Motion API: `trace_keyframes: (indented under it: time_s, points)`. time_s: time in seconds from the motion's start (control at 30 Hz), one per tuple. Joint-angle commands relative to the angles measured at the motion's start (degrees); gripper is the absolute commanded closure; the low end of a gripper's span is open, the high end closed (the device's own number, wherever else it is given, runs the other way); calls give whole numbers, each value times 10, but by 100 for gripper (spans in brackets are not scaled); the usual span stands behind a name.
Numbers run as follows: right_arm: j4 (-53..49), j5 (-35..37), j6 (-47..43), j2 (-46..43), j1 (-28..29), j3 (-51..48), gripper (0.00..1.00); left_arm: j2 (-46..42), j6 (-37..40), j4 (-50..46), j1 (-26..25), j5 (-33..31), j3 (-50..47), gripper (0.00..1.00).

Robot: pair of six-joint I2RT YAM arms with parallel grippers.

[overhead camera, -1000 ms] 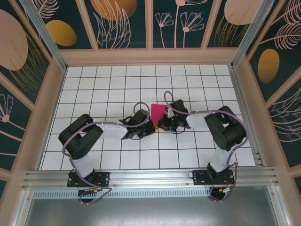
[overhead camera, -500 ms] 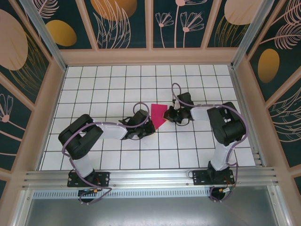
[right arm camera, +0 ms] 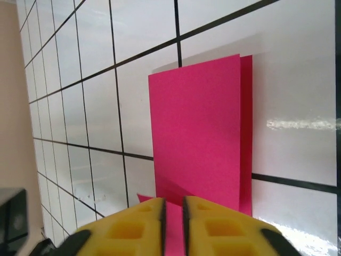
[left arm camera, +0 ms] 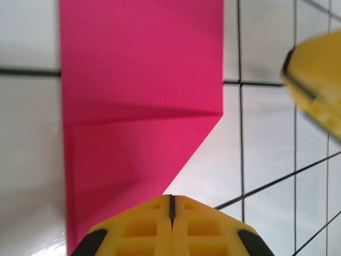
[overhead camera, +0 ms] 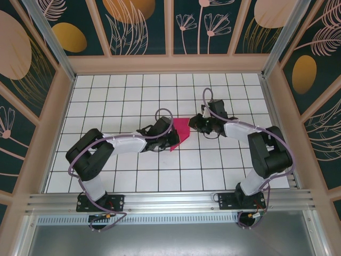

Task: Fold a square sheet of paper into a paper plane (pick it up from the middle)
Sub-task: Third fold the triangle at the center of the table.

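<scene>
White tiles with black grid lines cover the table (overhead camera: pixel 106 96). It is boxed in by dark teal walls (overhead camera: pixel 144 26) painted with peach and gold plants, and a metal rail (overhead camera: pixel 170 201) runs along the near edge. From above, folded pink paper (overhead camera: pixel 181 130) is seen lying mid-table between the left gripper (overhead camera: pixel 170 140) and the right gripper (overhead camera: pixel 194 125).

At the left wrist, yellow jaws are pressed together over the paper's narrowing end; whether it is pinched cannot be told.

At the right wrist, the jaws are parted by a slit, with pink seen through it.
</scene>
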Motion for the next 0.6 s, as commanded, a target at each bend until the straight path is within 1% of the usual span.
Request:
trace_keyframes:
  time_s: [0.0, 0.07, 0.13, 0.3, 0.57]
  points:
    - [-3, -15, 5, -8, -2, -25, 74, -3, 8, -41, 1, -52, 16, 100]
    - [3, -26, 11, -5, -2, -34, 69, 5, 6, -54, 2, -71, 35, 100]
    - [12, -36, 15, 0, -3, -39, 67, 13, 3, -63, 4, -83, 38, 100]
    - [20, -61, 11, 23, -3, -40, 65, 21, -1, -70, 7, -94, 36, 100]
    - [25, -72, 6, 50, -3, -37, 63, 27, -1, -71, 9, -92, 37, 100]
